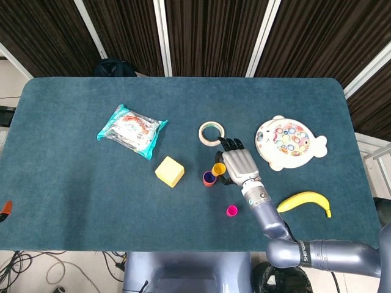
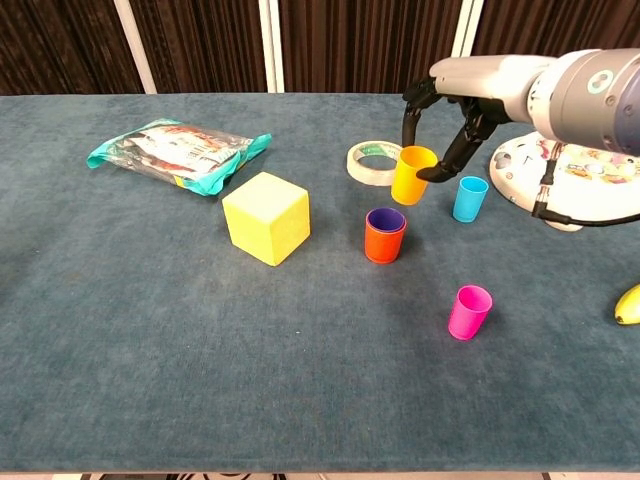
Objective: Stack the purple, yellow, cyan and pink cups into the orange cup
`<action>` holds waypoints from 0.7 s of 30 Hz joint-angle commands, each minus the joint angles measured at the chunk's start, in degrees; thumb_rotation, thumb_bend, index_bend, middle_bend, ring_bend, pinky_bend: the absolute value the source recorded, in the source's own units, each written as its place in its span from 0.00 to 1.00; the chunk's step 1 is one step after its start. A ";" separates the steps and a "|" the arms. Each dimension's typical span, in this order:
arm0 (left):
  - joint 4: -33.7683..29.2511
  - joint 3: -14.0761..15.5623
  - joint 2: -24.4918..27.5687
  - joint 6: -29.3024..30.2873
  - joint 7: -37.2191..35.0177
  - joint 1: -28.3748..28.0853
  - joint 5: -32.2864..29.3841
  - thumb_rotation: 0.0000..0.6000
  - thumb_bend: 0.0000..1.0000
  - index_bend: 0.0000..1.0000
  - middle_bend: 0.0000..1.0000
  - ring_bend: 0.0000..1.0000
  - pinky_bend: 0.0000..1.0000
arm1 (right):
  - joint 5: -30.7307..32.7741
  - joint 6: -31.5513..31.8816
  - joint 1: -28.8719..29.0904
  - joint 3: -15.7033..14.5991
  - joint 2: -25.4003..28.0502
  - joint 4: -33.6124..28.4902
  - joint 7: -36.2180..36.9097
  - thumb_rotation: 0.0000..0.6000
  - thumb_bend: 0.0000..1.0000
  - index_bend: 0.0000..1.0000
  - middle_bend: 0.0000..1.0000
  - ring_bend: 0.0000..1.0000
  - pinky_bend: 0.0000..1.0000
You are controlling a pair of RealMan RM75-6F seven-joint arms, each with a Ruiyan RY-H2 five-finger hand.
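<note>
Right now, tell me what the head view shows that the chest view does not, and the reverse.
Only the head view shows the whole curved yellow banana, the whole white round fishing-game toy and an orange object at the left edge. Only the chest view shows the small cyan plastic cup, which the right hand hides from above. Both show that hand holding the yellow plastic cup, the orange cup with the purple cup inside, the pink cup and the yellow foam cube.
</note>
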 commanded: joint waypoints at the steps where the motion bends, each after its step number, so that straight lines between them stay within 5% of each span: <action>1: -0.02 -0.02 -0.01 0.09 0.08 0.01 0.03 1.00 0.27 0.03 0.03 0.00 0.00 | -0.40 -0.01 0.12 -0.27 -0.69 0.28 0.28 1.00 0.41 0.46 0.00 0.05 0.04; 21: 0.12 -0.13 -0.01 -0.02 -0.18 -0.02 -0.15 1.00 0.27 0.03 0.03 0.00 0.00 | 0.57 0.93 1.49 -0.96 -4.92 3.79 -0.45 1.00 0.41 0.46 0.00 0.05 0.05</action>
